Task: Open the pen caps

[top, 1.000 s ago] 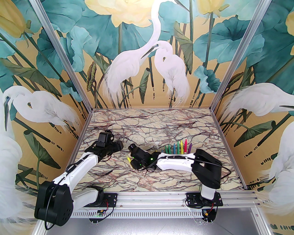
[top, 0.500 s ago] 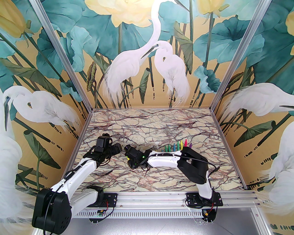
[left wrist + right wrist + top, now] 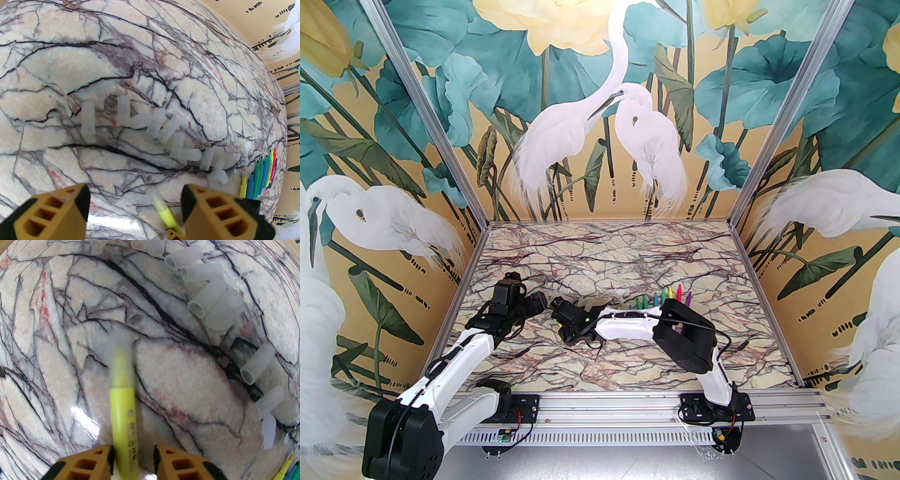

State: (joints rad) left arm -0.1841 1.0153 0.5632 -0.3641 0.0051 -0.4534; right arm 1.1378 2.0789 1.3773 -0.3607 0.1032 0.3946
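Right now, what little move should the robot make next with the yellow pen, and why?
Probably the left gripper should ease forward over the clear cap and close on it. The right gripper grips the yellow pen by its body, the cap is on, and the capped tip is still short of the left gripper's open jaws.

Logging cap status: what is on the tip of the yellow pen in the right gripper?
A blurred see-through pen cap sits on the yellow pen; the tip underneath cannot be made out.
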